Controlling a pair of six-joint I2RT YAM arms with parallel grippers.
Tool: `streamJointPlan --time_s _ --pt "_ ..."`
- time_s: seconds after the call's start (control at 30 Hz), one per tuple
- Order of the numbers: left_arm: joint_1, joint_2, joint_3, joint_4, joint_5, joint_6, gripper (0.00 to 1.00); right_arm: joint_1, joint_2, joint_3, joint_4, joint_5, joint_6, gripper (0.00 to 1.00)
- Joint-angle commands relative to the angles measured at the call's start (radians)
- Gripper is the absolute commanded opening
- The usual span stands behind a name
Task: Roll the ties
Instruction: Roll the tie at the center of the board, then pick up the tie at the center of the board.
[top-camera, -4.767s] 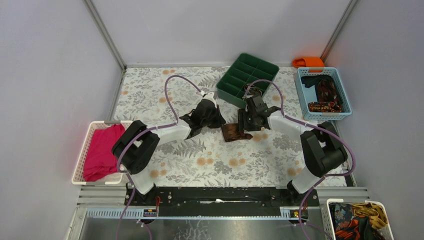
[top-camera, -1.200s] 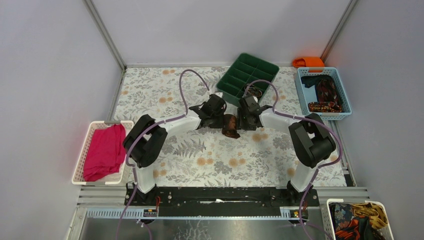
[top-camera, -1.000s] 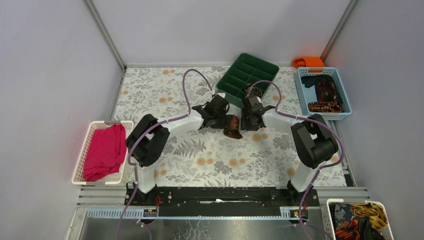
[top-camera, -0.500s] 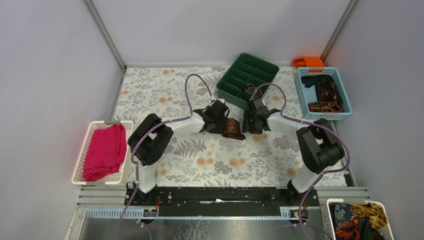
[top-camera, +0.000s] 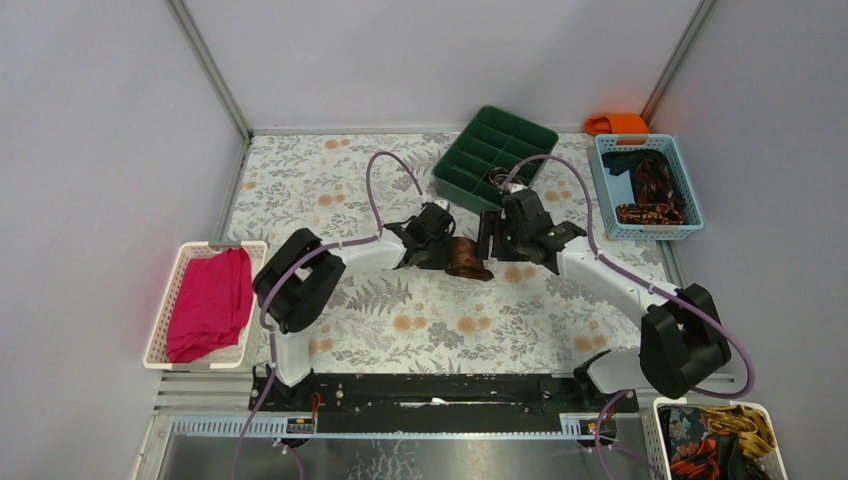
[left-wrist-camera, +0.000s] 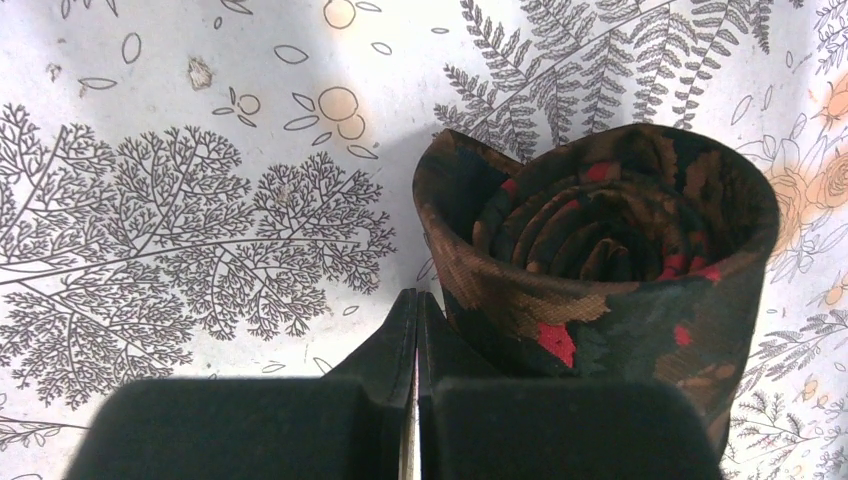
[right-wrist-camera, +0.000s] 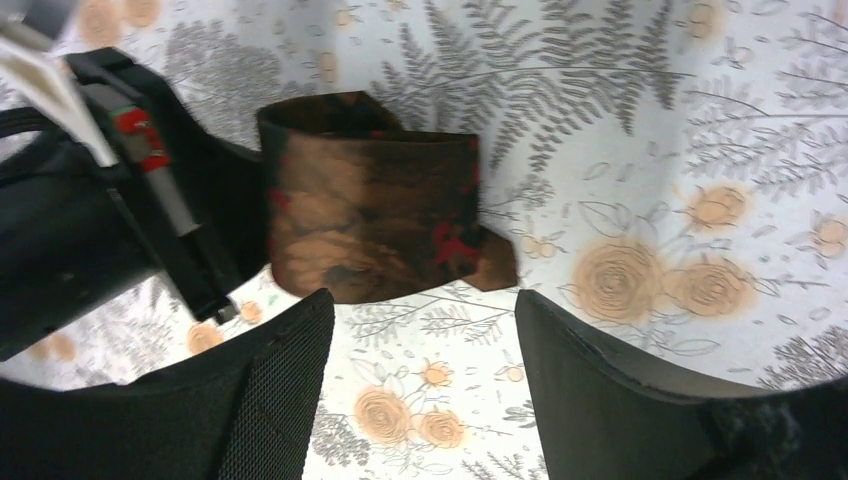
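On the floral table (top-camera: 300, 180) my left gripper (left-wrist-camera: 416, 300) sat closed beside the rolled tie (left-wrist-camera: 600, 250), my right gripper (right-wrist-camera: 420, 305) agape; the blue basket (top-camera: 640, 138) held ties (top-camera: 655, 185).

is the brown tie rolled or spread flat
Rolled. The left wrist view shows the tie coiled in a spiral of layers.

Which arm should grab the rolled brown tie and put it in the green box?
Probably right: the right gripper has open jaws facing the rolled brown patterned fabric tie, near the green divided tray. The left gripper is shut beside it.
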Motion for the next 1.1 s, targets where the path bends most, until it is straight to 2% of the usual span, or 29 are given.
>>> streamJointPlan --time_s 0.0,0.13,0.33,0.47,0.57,0.7,1.07 --pt "-0.005 -0.043 -0.038 0.089 0.037 -0.015 0.0 0.015 0.013 0.065 0.006 -0.108 -0.025 0.75" --pt "-0.007 -0.059 -0.056 0.124 0.086 -0.021 0.0 0.016 0.089 0.118 -0.026 -0.131 -0.044 0.75" --pt "-0.006 -0.053 -0.076 0.181 0.139 -0.036 0.0 0.016 0.152 0.119 0.011 -0.21 -0.028 0.76" --pt "-0.006 -0.044 -0.082 0.216 0.179 -0.047 0.0 0.017 0.176 0.123 -0.005 -0.22 -0.035 0.82" --pt "-0.007 -0.038 -0.085 0.241 0.201 -0.057 0.0 0.017 0.171 0.109 -0.003 -0.218 -0.038 0.9" --pt "-0.008 -0.038 -0.096 0.28 0.246 -0.073 0.0 0.017 0.192 0.116 -0.018 -0.205 -0.04 0.93" --pt "-0.034 -0.018 -0.091 0.341 0.289 -0.104 0.0 0.018 0.254 0.132 -0.074 -0.076 -0.037 0.89"
